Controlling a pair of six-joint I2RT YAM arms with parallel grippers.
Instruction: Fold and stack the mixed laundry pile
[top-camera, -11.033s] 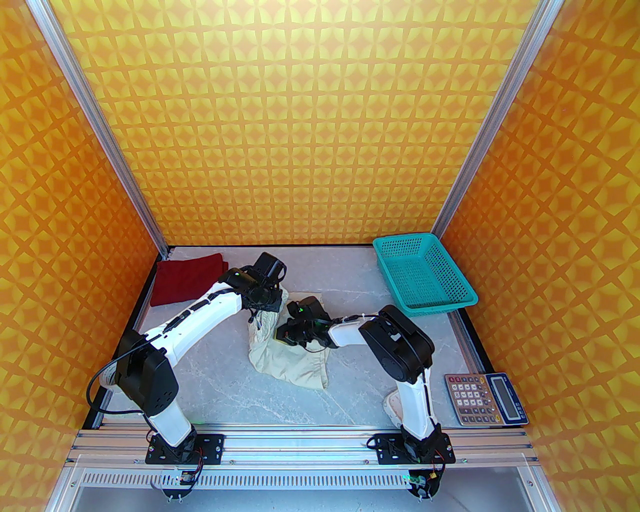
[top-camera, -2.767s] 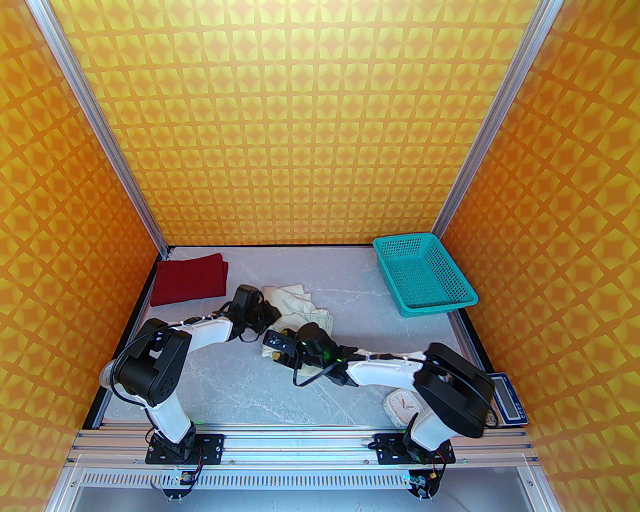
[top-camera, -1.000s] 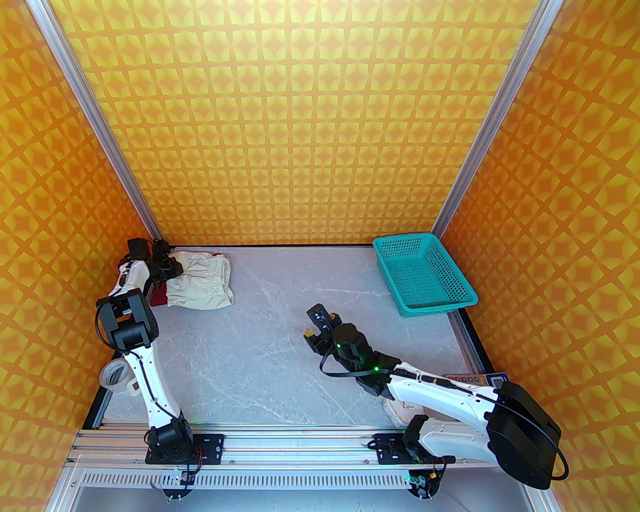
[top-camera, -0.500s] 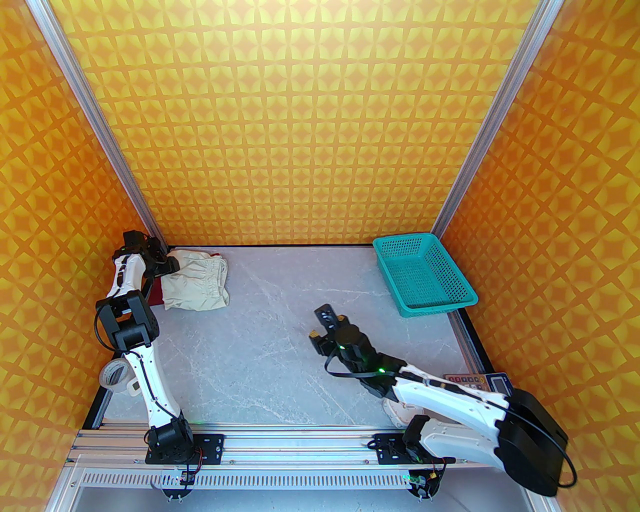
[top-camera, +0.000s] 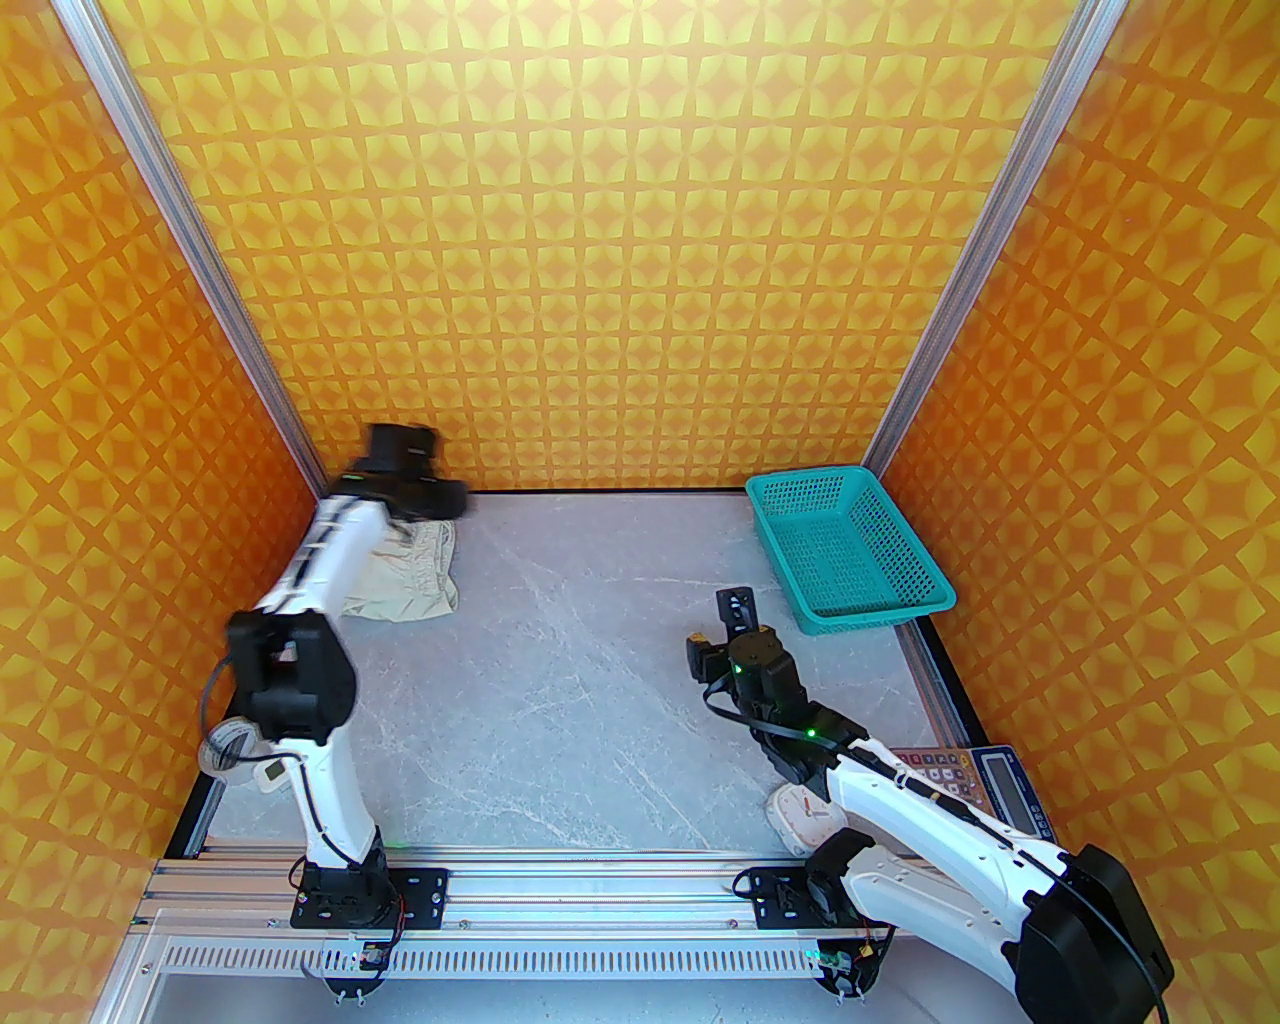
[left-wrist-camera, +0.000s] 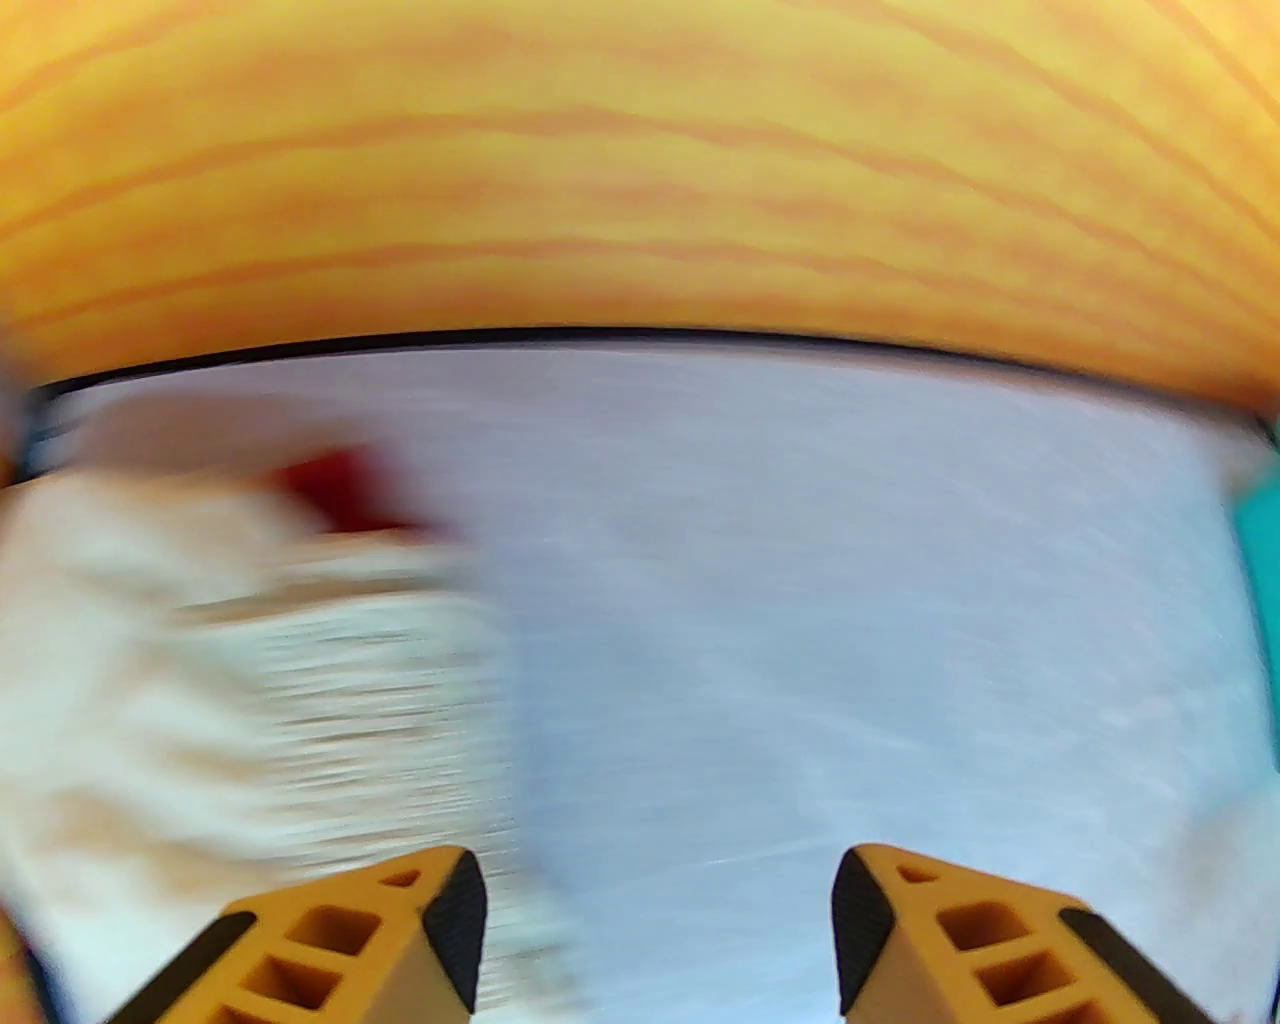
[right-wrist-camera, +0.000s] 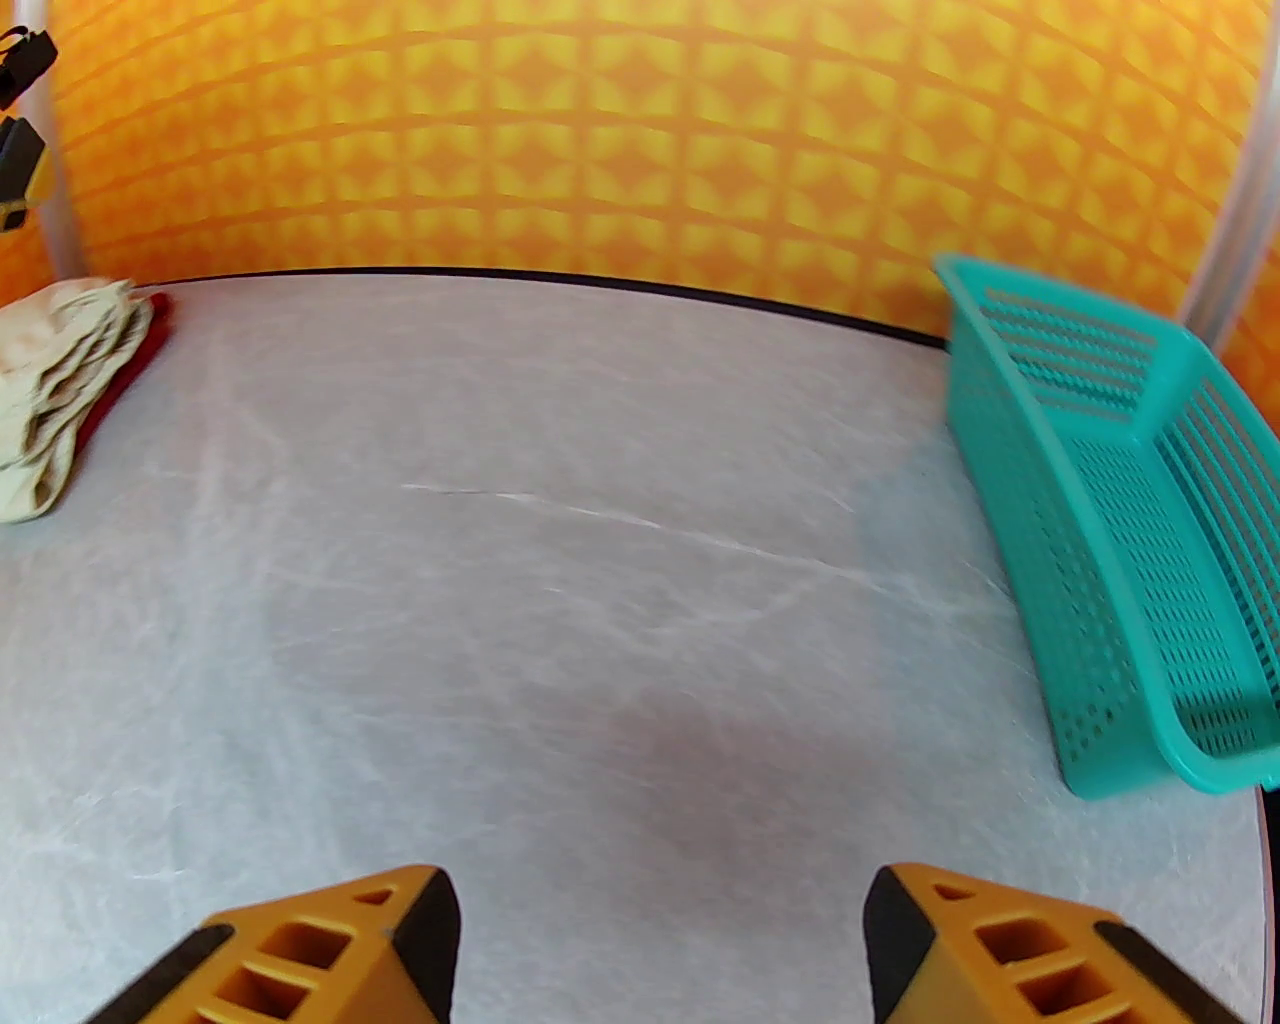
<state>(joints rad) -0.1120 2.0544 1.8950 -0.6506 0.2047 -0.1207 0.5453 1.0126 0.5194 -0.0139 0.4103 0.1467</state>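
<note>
The cream shorts (top-camera: 410, 585) lie folded well away from the teal basket (top-camera: 870, 615), off to its left along the same back edge of the table (top-camera: 560, 700); they rest on top of the maroon shirt (right-wrist-camera: 145, 345), of which just a red strip peeks out along the side facing the basket; the gathered waistband also points toward the basket; in the left wrist view the shorts (left-wrist-camera: 200, 650) and a corner of the shirt (left-wrist-camera: 335, 490) are smeared by blur. The left gripper (left-wrist-camera: 655, 900) hangs over the basket-side edge of that stack, jaws spread wide with nothing between them; the right gripper (top-camera: 718, 620) sits just left of the basket's near corner, over bare table, jaws likewise wide apart and empty (right-wrist-camera: 655, 920). On the near side of the basket, by the right arm's base, a calculator (top-camera: 975, 790) and a small white clock (top-camera: 800, 815) lie close together; a roll of tape (top-camera: 225, 745) sits far across from the basket, nearer than the stack.
</note>
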